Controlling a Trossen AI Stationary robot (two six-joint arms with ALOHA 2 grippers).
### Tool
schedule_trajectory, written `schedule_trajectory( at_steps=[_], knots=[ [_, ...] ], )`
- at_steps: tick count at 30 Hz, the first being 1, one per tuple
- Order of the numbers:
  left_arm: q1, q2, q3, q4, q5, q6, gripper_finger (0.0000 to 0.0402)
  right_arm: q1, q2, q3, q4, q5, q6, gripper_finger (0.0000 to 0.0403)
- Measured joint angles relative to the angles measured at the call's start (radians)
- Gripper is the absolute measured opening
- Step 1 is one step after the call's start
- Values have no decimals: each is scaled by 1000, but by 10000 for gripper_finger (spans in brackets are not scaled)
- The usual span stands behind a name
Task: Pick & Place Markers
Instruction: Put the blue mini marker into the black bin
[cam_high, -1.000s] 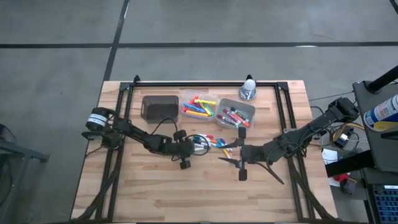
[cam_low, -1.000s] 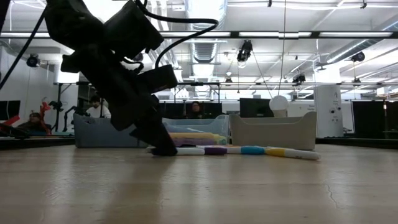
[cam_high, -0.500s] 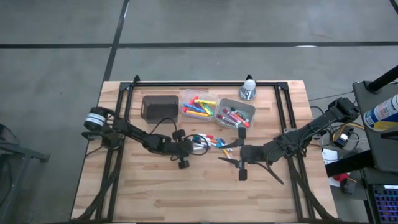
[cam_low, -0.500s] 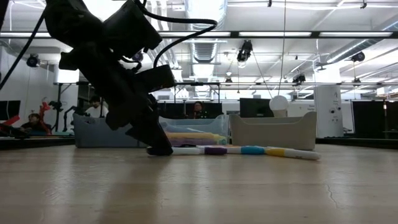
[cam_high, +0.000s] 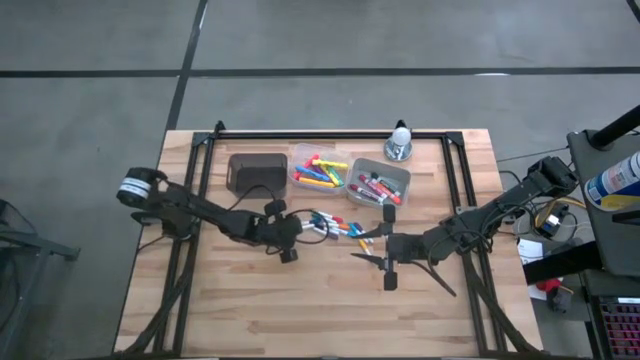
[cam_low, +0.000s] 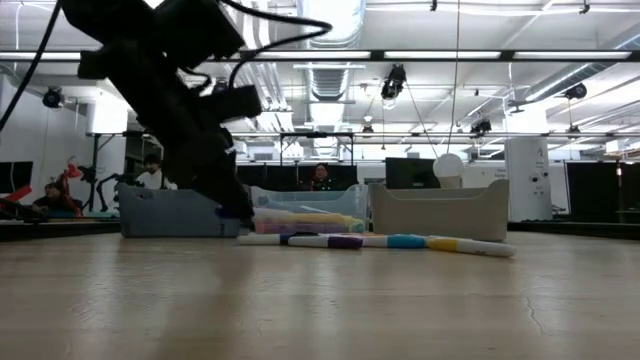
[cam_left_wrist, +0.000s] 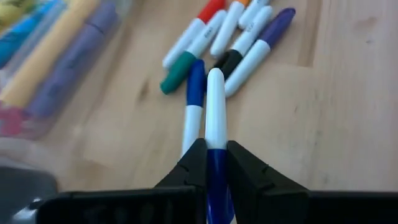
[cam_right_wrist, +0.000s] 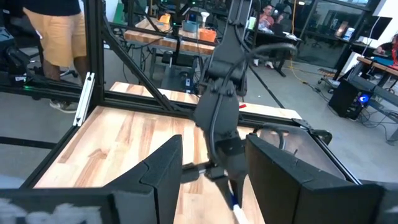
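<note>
We see the left gripper (cam_high: 297, 231) near the middle of the wooden worktop (cam_high: 250, 310), its fingers (cam_left_wrist: 193, 165) clenched on a white marker with a blue cap (cam_left_wrist: 214, 118); the white barrel sticks out ahead of the fingertips. In the low view this gripper (cam_low: 238, 208) hangs just above the worktop, in front of the grey bin (cam_low: 165, 212).

Beside the held marker, another blue-capped marker (cam_left_wrist: 194, 102) lies on the wood, touching the edge of the loose markers (cam_high: 335, 226), which lie scattered between the two grippers. In the left wrist view we make out a green-capped marker (cam_left_wrist: 186, 59), a black-capped marker (cam_left_wrist: 239, 53) and a purple-capped marker (cam_left_wrist: 258, 50) in that heap.

At the back of the worktop stand three bins in a row: a dark bin (cam_high: 257, 171), a clear bin (cam_high: 320, 170) with neon markers inside, and a grey-white bin (cam_high: 378, 184) with more markers.

The right gripper (cam_high: 372, 247) is held high above the worktop, near its centre, its fingers (cam_right_wrist: 165, 165) partly open and holding nothing.
</note>
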Motion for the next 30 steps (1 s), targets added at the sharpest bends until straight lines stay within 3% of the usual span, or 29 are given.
schedule_trajectory(
  at_steps=[3, 9, 15, 19, 27, 30],
  knots=[
    [0, -49, 0, -63, -45, 1, 34, 0, 0, 0, 0, 0, 1, 166],
    [11, -178, 0, -276, -288, -38, 36, 0, 0, 0, 0, 0, 3, 166],
    [84, -288, -15, -338, -430, -102, 37, 0, 0, 0, 0, 0, 2, 166],
    [216, -330, -33, -350, -376, -185, 38, 0, 0, 0, 0, 0, 3, 166],
    [491, -322, -79, -351, -73, -216, 39, 0, 0, 0, 0, 0, 0, 166],
    [548, -310, -88, -340, -63, -193, 39, 0, 0, 0, -1, 0, 0, 166]
  ],
)
